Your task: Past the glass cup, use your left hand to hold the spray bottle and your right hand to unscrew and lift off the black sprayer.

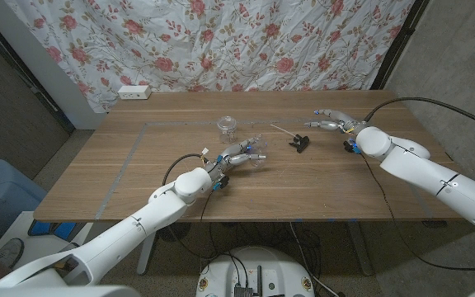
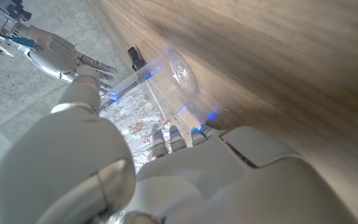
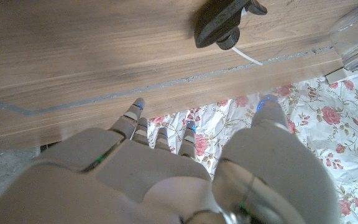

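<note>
With the black sprayer (image 1: pixel 300 144) already off and lying on the table, the left hand (image 1: pixel 231 161) is open at the spray bottle (image 1: pixel 254 157) beside the glass cup (image 1: pixel 228 128), the right hand (image 1: pixel 330 120) empty, fingers spread.

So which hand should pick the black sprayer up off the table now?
Right. The right hand is open and nearest the black sprayer, which lies on the table; the left hand is open at the spray bottle.

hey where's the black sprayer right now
In the head view the black sprayer lies on the table, off the bottle, right of centre between the spray bottle and the right hand.
</note>
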You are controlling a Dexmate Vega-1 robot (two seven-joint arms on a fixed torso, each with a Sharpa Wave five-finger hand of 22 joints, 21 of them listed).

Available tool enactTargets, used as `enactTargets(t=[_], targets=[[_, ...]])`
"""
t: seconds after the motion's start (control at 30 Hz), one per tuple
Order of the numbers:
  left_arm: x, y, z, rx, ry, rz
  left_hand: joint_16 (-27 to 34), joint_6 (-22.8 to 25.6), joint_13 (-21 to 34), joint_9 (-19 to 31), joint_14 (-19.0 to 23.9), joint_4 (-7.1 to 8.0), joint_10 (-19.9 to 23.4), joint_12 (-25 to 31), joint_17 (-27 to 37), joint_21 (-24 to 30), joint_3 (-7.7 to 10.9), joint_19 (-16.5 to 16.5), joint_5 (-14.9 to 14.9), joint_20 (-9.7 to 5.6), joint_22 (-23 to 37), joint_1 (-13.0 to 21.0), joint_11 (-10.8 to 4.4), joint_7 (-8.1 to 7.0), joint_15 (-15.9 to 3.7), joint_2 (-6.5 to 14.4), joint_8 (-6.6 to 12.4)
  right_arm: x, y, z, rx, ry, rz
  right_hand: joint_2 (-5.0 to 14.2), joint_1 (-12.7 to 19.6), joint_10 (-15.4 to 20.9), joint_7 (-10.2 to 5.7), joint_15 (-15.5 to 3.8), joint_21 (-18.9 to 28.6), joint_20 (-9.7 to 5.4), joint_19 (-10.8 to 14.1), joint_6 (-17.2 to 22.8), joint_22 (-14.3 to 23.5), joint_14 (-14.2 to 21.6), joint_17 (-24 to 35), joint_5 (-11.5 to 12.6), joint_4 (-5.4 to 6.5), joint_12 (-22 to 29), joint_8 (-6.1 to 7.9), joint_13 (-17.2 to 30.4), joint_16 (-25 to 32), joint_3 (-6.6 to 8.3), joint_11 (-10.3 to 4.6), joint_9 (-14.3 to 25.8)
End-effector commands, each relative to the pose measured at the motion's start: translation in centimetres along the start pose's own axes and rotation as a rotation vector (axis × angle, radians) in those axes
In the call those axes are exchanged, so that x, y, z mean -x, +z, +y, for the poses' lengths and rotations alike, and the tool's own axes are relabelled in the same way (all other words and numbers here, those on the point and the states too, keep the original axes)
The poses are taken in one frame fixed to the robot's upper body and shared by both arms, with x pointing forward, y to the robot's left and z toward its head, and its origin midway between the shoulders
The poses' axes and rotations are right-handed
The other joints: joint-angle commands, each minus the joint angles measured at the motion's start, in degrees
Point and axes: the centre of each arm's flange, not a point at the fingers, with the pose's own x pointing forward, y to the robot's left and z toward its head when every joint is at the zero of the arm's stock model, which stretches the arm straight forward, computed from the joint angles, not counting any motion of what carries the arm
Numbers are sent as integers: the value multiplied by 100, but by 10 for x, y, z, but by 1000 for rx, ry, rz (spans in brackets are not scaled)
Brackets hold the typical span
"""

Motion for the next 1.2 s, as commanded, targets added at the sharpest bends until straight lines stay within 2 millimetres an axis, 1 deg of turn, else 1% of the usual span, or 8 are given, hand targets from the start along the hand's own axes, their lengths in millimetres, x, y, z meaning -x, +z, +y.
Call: enactTargets(t=[0.03, 0.1, 0.33, 0.57, 0.7, 0.83, 1.03, 1.2], targets=[[9, 10, 2, -18, -5, -15, -14, -93, 6, -4, -164, 36, -136, 7, 14, -31, 0, -224, -2, -45, 13, -90, -26, 20, 32, 10, -21, 3, 0, 0, -22, -20, -23, -12, -55, 28, 1, -9, 13, -12, 46, -39, -1, 39, 8, 20, -7, 40, -4, 18, 50, -38, 16, -5], [12, 10, 2, -16, 0, -16, -21, -174, 6, -5, -234, 47, -222, 2, 14, -34, 1, -268, -3, -65, 12, -124, -1, 55, 18, 28, -23, 3, 0, 0, -23, -21, -27, -13, -67, 37, 3, -13, 12, -16, 45, -39, -1, 39, 7, 17, -3, 43, -4, 18, 51, -42, 20, -5], [19, 15, 3, -14, 12, -41, -9, -364, 4, -6, -301, 50, -386, -1, 12, -19, 0, -295, -5, -87, 11, -175, -15, 123, 1, 40, -29, 4, 0, 0, -28, -23, -27, -15, -104, 32, 6, -14, 11, -15, 45, -41, -1, 42, 5, 10, 9, 38, -4, 17, 54, -55, 19, -6], [28, 20, 5, -13, 24, -55, 10, -379, 3, -7, -285, 56, -387, 25, 10, -18, 11, -315, -3, -137, 9, -196, -25, 141, -44, 72, -5, 6, 1, 2, -31, -27, -29, -13, -137, 41, 4, -16, 13, -24, 50, -28, -1, 43, 2, 2, 19, 39, 2, 17, 55, -65, 20, -7], [34, 21, 5, -12, 39, -57, 26, -425, 1, -7, -254, 56, -393, 38, 8, -15, 20, -324, -2, -155, 7, -208, -37, 178, -85, 95, -2, 8, 0, 1, -43, -37, -27, -12, -153, 46, 11, -10, 13, -22, 53, -28, -1, 51, 1, -1, 24, 40, 2, 17, 59, -70, 14, -7], [41, 22, 5, -4, 54, -60, 35, -404, -1, -7, -233, 52, -399, 50, 6, -5, 30, -312, -1, -162, 5, -217, -18, 285, -90, 117, 28, 11, 0, 1, -60, -52, -36, -10, -176, 59, 10, -18, 16, -28, 60, -23, -1, 65, -1, -7, 31, 43, 4, 16, 66, -77, 8, -7], [51, 24, 6, -2, 72, -62, 51, -396, -3, -8, -178, 54, -391, 68, 3, 11, 43, -279, -3, -187, 3, -241, -29, 292, -112, 151, 46, 17, -2, 4, -101, -68, -51, -15, -221, 101, 15, -23, 21, -40, 79, -20, -1, 91, -5, -17, 45, 56, 5, 16, 77, -93, 8, -9], [58, 25, 9, 4, 75, -66, 64, -392, -4, -10, -126, 56, -379, 80, 1, 33, 47, -218, -5, -191, 1, -263, -14, 328, -105, 167, 52, 20, 1, 6, -117, -75, -60, -17, -259, 139, 26, -28, 29, -45, 106, -15, -1, 95, -7, -25, 58, 67, 6, 15, 79, -106, 18, -10]])
